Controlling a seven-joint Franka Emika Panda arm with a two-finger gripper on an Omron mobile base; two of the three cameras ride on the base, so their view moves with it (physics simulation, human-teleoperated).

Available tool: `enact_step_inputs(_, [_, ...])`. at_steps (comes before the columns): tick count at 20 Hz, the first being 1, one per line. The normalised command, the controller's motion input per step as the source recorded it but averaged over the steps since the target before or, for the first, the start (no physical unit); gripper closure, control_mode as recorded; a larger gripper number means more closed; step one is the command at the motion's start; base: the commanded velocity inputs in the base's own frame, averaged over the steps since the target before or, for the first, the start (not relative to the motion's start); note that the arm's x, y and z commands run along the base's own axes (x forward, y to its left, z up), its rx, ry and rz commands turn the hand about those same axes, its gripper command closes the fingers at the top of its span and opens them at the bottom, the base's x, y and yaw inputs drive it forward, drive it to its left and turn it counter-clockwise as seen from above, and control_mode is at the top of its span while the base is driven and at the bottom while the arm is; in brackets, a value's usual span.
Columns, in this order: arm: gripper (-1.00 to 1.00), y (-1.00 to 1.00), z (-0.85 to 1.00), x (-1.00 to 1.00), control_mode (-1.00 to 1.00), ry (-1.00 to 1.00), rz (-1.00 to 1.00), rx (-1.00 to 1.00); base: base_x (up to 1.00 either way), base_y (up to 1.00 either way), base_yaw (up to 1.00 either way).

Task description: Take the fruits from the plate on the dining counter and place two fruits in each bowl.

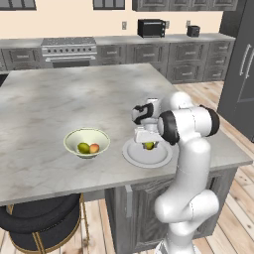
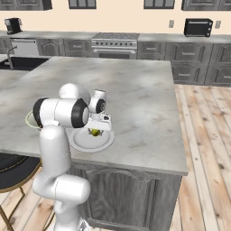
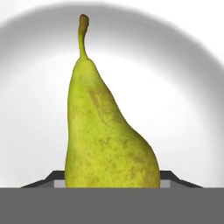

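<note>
A yellow-green pear [image 3: 109,131] stands between my gripper's fingertips, its stem pointing away over the white plate [image 3: 183,87]. My gripper [image 1: 149,141] hangs just over the plate [image 1: 149,159] near the front right edge of the dining counter [image 1: 59,99], shut on the pear [image 1: 149,146]. From the right side, the gripper [image 2: 95,130] and the pear [image 2: 95,132] sit above the plate [image 2: 90,143]. To the left, a cream-green bowl [image 1: 87,143] holds one pear [image 1: 83,148] and one orange-red peach [image 1: 94,148]. My arm hides most of that bowl [image 2: 29,119].
A round black stool [image 1: 44,223] stands below the counter's front edge. The back wall has a steel range [image 1: 69,49] and a black microwave [image 1: 151,28] on the cabinets. The marbled top [image 2: 135,99] stretches wide behind the plate.
</note>
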Motion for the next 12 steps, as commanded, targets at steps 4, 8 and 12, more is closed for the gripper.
enact_step_inputs(4, [1.0,-0.03,0.41,-0.19,-1.0,0.0,0.0,0.0,0.0,0.0,0.0])
enact_step_inputs(8, [1.0,-0.1,0.65,-0.87,-1.0,-0.01,0.0,0.0,0.0,0.0,0.0])
enact_step_inputs(12, [1.0,-0.1,0.77,-1.0,-1.0,-0.01,-0.01,0.0,0.0,0.0,0.0])
